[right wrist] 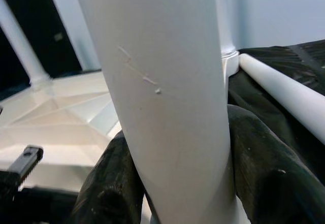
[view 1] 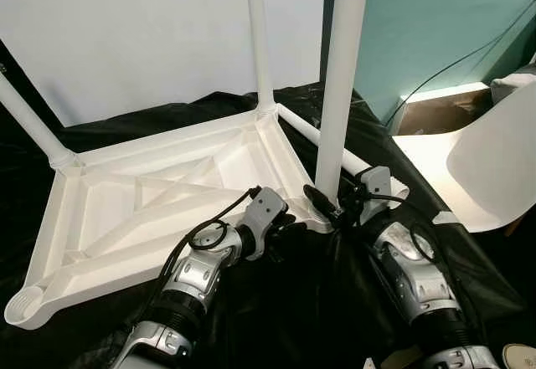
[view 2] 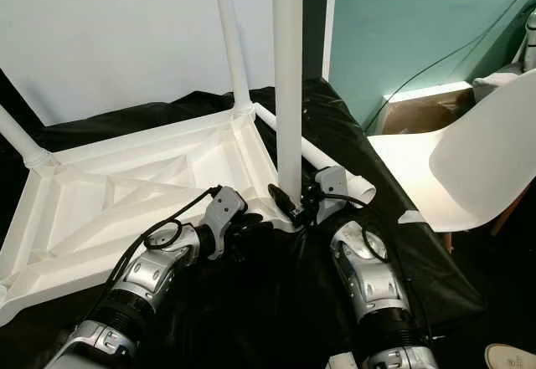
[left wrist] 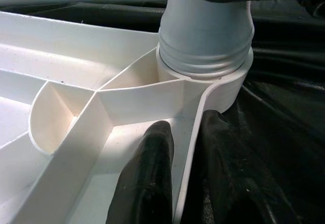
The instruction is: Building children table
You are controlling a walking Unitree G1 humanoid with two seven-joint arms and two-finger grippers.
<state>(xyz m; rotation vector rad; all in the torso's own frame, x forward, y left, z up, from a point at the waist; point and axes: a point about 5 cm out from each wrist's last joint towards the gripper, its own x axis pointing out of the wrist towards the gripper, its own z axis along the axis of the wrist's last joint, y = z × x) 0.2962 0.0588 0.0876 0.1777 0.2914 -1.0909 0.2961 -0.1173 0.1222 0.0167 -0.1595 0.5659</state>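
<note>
A white children's table [view 1: 167, 193] lies upside down on black cloth. Two legs [view 1: 258, 34] stand screwed in at its far corners. A third leg [view 1: 342, 76] stands upright in the near right corner socket [left wrist: 213, 76]. My right gripper [view 1: 331, 203] is shut on this leg just above its base, with its fingers [right wrist: 259, 168] on either side. My left gripper [view 1: 289, 231] is shut on the table's rim beside that socket, one finger [left wrist: 150, 178] inside the rim wall and one outside. The near left corner socket [view 1: 25, 302] holds no leg. A loose leg [view 1: 362, 165] lies on the cloth at the right.
The black cloth [view 1: 318, 302] covers a raised worktop under the table. A white chair [view 1: 494, 160] stands close on the right, with a cardboard box [view 1: 435, 114] and a cable [view 1: 452, 64] behind it. A white panel [view 1: 151, 43] rises behind the table. A shoe [view 1: 521, 356] shows at bottom right.
</note>
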